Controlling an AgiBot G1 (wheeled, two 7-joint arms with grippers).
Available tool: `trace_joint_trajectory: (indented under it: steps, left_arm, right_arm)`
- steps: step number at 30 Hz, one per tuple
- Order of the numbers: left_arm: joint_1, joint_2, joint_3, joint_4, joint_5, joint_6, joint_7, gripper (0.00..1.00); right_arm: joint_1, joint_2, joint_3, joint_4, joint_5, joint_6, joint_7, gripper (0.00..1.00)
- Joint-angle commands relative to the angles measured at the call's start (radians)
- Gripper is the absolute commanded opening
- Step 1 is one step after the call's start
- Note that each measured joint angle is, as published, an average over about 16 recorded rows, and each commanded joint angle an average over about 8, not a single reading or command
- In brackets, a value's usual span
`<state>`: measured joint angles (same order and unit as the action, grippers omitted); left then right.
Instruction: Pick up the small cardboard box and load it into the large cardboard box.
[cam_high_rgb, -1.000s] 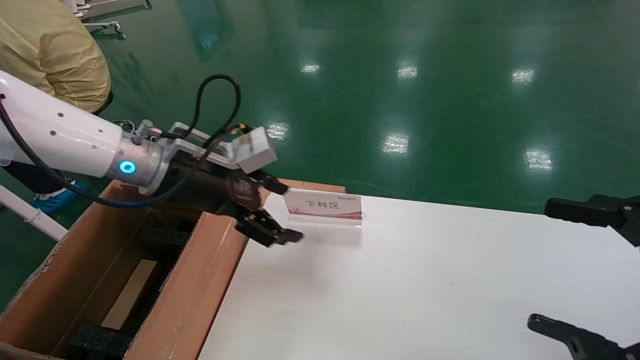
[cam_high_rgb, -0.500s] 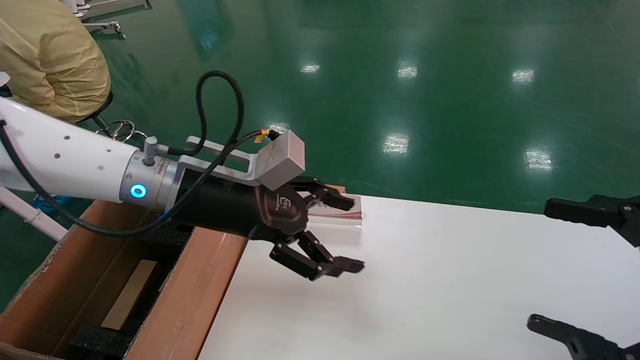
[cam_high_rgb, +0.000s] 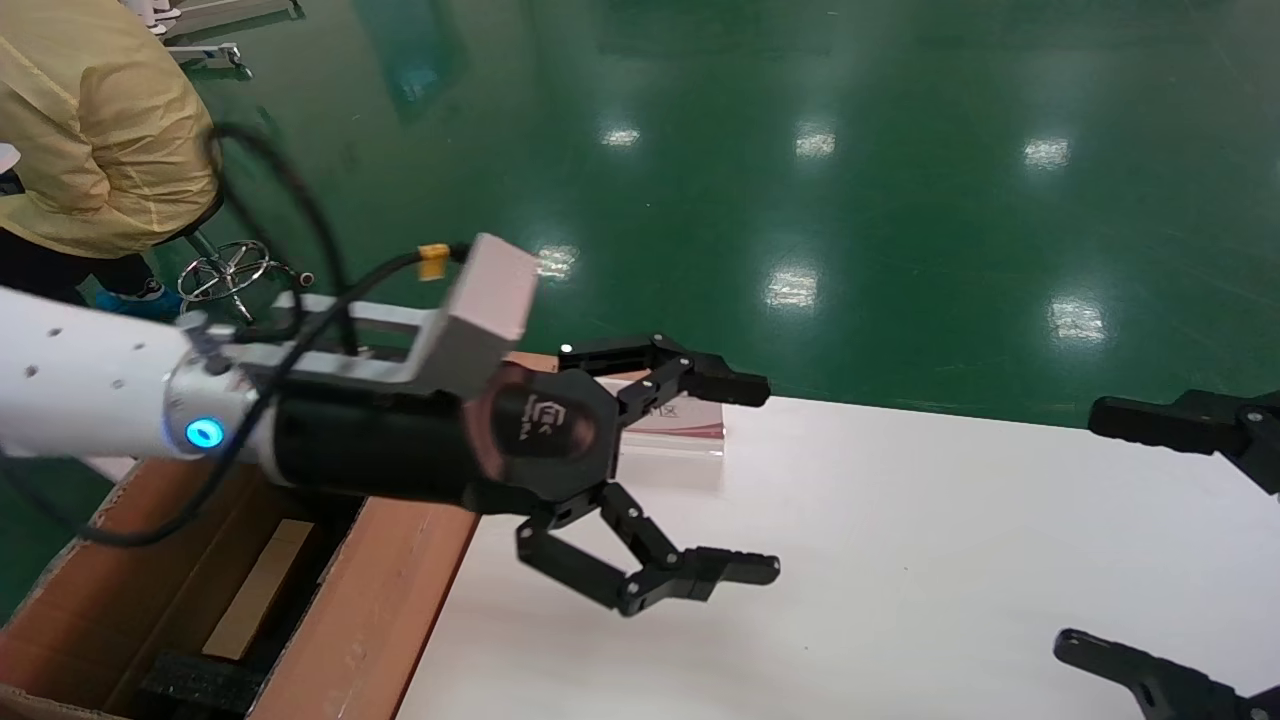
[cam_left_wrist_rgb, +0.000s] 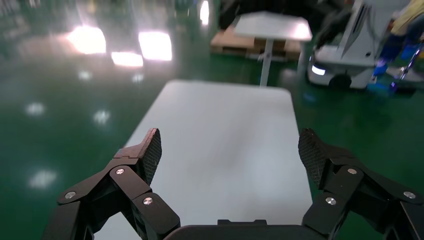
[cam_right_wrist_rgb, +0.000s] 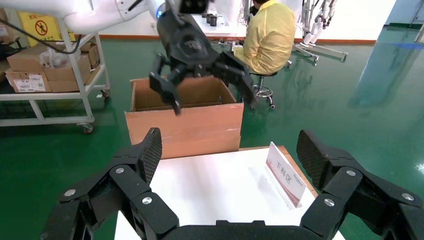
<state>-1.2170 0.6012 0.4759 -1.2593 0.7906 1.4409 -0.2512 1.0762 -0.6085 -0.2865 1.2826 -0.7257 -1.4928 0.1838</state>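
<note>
L gripper (cam_high_rgb: 700, 480) over desk (cam_high_rgb: 900, 560) beside large box (cam_high_rgb: 380, 600), jaws wide, empty. Small box (cam_high_rgb: 262, 585) lies inside it. Judged light, stiff; grip across short sides.

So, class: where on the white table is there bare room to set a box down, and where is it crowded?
Free: the wide table stretch between the open left claw and the right claw at the right edge. Crowded: the far-left corner, where the sign stands and the left claw hovers, beside the large box.
</note>
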Motion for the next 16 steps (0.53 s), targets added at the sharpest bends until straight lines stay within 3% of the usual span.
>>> trace_joint_trajectory:
  steps: [1, 7, 16]
  left_arm:
    - [0.049, 0.003, -0.067, -0.009, -0.021, 0.019, 0.022, 1.00]
    - [0.136, 0.010, -0.187, -0.023, -0.057, 0.052, 0.061, 1.00]
    - [0.142, 0.010, -0.195, -0.024, -0.060, 0.055, 0.064, 1.00]
  right_arm:
    - [0.000, 0.000, 0.001, 0.000, -0.001, 0.000, 0.000, 1.00]
    - [-0.001, -0.001, 0.003, 0.001, -0.002, -0.001, 0.002, 1.00]
    - [-0.001, -0.002, 0.006, 0.001, -0.004, -0.002, 0.003, 1.00]
